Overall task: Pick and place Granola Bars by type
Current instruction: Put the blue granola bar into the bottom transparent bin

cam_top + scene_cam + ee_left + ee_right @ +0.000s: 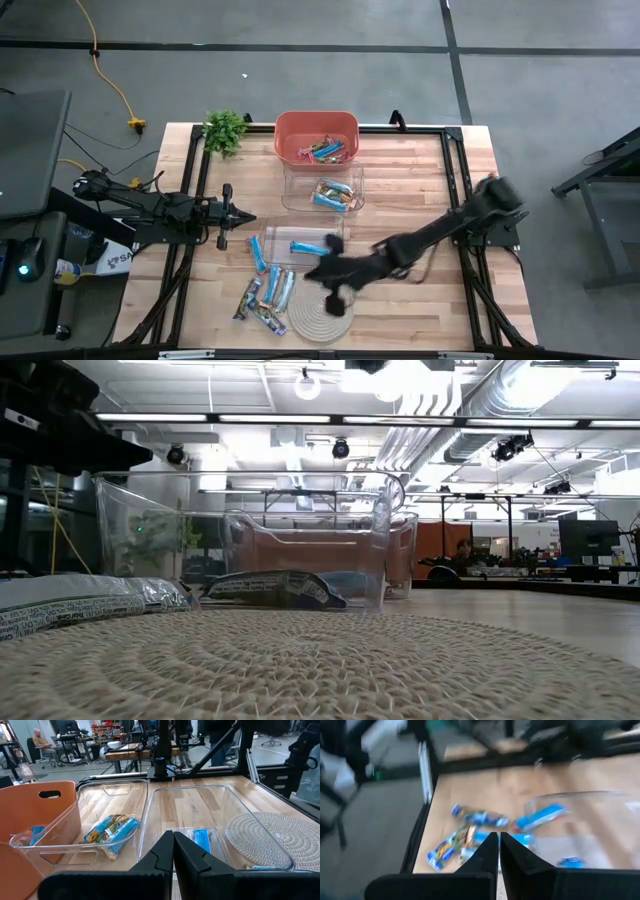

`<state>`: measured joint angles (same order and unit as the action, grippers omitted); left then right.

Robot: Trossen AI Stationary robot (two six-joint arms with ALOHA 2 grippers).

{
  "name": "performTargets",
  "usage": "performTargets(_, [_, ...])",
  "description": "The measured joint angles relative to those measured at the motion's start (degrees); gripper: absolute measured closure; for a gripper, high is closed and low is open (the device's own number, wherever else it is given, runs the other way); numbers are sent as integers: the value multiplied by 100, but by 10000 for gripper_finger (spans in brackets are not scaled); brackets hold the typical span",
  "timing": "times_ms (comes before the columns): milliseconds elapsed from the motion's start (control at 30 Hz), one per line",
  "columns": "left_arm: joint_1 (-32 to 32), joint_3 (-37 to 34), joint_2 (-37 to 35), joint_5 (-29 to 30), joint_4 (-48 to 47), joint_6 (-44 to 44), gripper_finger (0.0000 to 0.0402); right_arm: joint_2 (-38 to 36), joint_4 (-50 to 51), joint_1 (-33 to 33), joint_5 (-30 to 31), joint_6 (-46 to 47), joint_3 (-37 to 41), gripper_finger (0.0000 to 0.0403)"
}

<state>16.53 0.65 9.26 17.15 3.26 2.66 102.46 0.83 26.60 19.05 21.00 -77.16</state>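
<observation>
Several loose granola bars (265,295) in light blue and mixed wrappers lie flat on the table near its front edge, and they also show in the right wrist view (470,832). One blue bar (312,246) lies in the near clear tray (201,840). More bars lie in the far clear tray (335,195) and in the orange bin (325,150). My right gripper (318,275) hovers shut and holds nothing, above the table just right of the loose bars. My left gripper (235,218) waits shut at the table's left (173,840).
A round woven coaster (320,318) lies at the front edge beside the loose bars, below my right arm. A small green plant (225,130) stands at the far left corner. Black frame rails (455,190) run along the table's sides.
</observation>
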Motion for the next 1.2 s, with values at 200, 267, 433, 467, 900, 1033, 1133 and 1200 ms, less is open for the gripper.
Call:
performTargets(200, [0,1,0,-2,0,2,394,-2100,-1208,8,1132,259,2063,403])
performTargets(267, [-1,1,-1,-1,-1,0,394,-2696,-1331,4,1487,233,2511,403])
performTargets(433, [-1,1,0,-2,-2,0,394,-3977,-1395,-43,2097,-31,3395,403])
performTargets(467, [-1,1,0,0,-1,0,394,-4208,-1394,-77,2115,-23,3602,403])
performTargets(900, [-1,1,0,-2,0,0,394,-6578,-1522,-265,1903,330,5818,403])
performTargets(1033, [0,1,0,-2,-2,0,394,-7144,-1539,-265,1797,340,6308,403])
performTargets(1133, [0,-1,0,0,0,1,394,-7525,-1519,-282,1627,390,6670,403])
performTargets(1200, [-1,1,0,-2,-1,0,394,-7753,-1525,-362,1401,376,6858,403])
